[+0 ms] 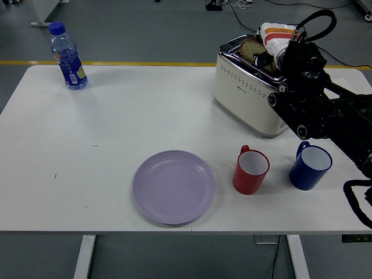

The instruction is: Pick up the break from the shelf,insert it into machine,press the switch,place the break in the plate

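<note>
At the upper right of the frame, the right hand (273, 39) sits on top of the toaster (247, 87). Its fingers grip a slice of bread (251, 49) — the bread pokes up out of the toaster's slot. Lower down on the white desk (116, 122) sit a purple plate (174, 186), a red mug (250, 170) and a blue mug (310, 166). A water bottle (67, 56) stands at the upper left.
</note>
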You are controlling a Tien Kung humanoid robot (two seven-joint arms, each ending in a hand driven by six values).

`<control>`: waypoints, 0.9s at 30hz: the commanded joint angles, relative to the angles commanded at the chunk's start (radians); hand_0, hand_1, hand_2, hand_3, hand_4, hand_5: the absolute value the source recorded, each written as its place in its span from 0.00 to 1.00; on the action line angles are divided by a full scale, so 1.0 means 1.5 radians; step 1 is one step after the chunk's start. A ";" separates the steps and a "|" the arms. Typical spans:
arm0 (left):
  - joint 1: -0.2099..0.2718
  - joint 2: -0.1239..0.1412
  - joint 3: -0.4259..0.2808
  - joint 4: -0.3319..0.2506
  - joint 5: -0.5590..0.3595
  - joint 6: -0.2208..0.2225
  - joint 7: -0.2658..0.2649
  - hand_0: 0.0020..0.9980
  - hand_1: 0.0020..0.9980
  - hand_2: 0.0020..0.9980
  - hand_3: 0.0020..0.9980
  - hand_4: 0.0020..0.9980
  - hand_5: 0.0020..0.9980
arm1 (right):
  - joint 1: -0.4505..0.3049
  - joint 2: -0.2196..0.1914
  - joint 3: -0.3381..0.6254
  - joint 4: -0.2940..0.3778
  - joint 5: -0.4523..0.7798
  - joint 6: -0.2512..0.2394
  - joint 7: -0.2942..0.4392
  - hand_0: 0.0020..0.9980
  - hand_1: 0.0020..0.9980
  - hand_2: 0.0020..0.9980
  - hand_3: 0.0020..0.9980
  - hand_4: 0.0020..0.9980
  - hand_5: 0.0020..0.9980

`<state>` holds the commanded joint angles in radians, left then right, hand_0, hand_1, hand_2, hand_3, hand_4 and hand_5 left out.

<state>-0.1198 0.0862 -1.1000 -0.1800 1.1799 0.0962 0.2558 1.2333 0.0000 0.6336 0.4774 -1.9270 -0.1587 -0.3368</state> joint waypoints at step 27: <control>0.004 0.002 0.001 0.000 -0.008 0.001 0.001 0.69 0.70 0.68 0.57 0.28 0.82 | -0.012 -0.012 0.041 0.076 -0.020 -0.078 0.022 0.20 0.25 0.34 0.46 0.46 0.00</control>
<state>-0.1138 0.0885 -1.0989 -0.1800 1.1679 0.0980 0.2566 1.2159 -0.0173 0.6951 0.5914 -1.9577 -0.2756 -0.3040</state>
